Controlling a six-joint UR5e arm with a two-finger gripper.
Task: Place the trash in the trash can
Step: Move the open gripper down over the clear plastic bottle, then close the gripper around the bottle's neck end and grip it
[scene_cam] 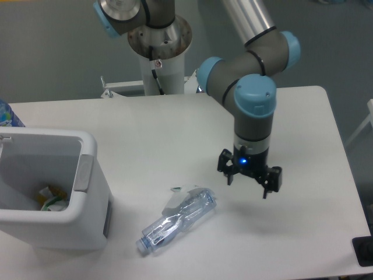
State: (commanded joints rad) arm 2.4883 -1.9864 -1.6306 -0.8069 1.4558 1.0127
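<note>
A crushed clear bluish bottle (178, 221) lies on the white table, front centre, its cap end pointing toward the near-left. A flat whitish wrapper (173, 199) with a small green bit pokes out from under the bottle's upper left side. The white trash can (87, 198) stands at the left edge, with some scraps inside it. My gripper (249, 184) hangs open above the table, to the right of the bottle and a little behind it, holding nothing.
The arm's base column (159, 55) rises at the back of the table. A blue-patterned object (8, 115) peeks in at the far left behind the trash can. A dark item (363, 251) sits at the table's front right corner.
</note>
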